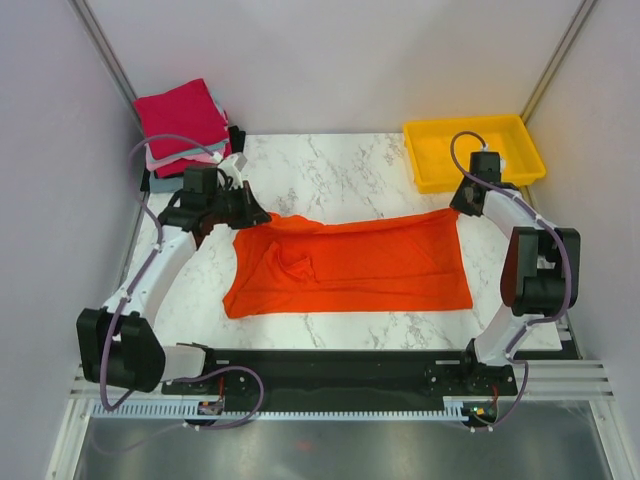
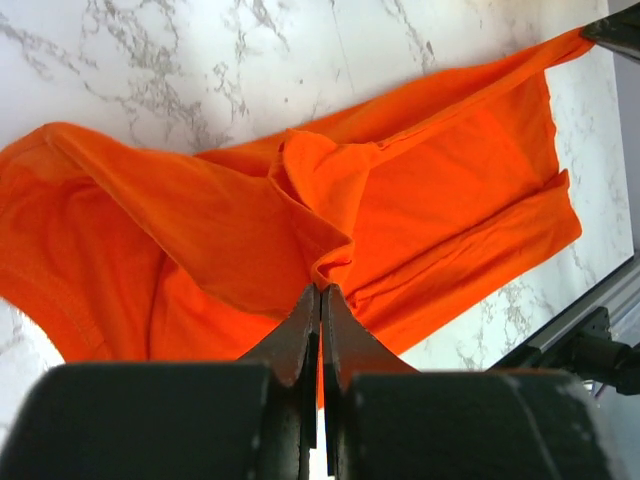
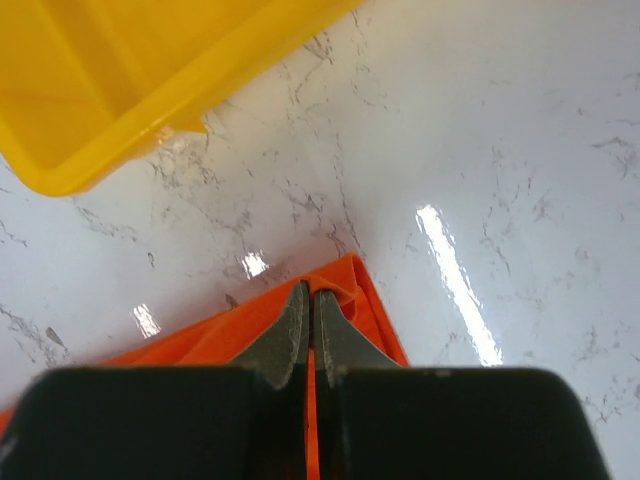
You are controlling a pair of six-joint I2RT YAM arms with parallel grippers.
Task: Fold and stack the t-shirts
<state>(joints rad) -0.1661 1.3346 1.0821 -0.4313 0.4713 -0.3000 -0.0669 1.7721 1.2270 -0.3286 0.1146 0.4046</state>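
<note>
One marble table (image 1: 340, 170) fills the view. Across its middle lies an orange-red t-shirt (image 1: 370, 265), mostly flat but rumpled near its left end. A stack of folded shirts (image 1: 185, 120), crimson on top, sits at the far left corner, and a yellow tray (image 1: 470, 183) at the far right. The left gripper (image 1: 238, 212) is pinched tight on the shirt's far left edge. The right gripper (image 1: 460, 205) is pinched on its far right corner. The step looks like the first fold. Next, both grippers should open and let go of the cloth.

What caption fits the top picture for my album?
Left arm and right arm pinch the orange-red t-shirt by its far corners on a table, near folded shirts and a yellow tray.
</note>
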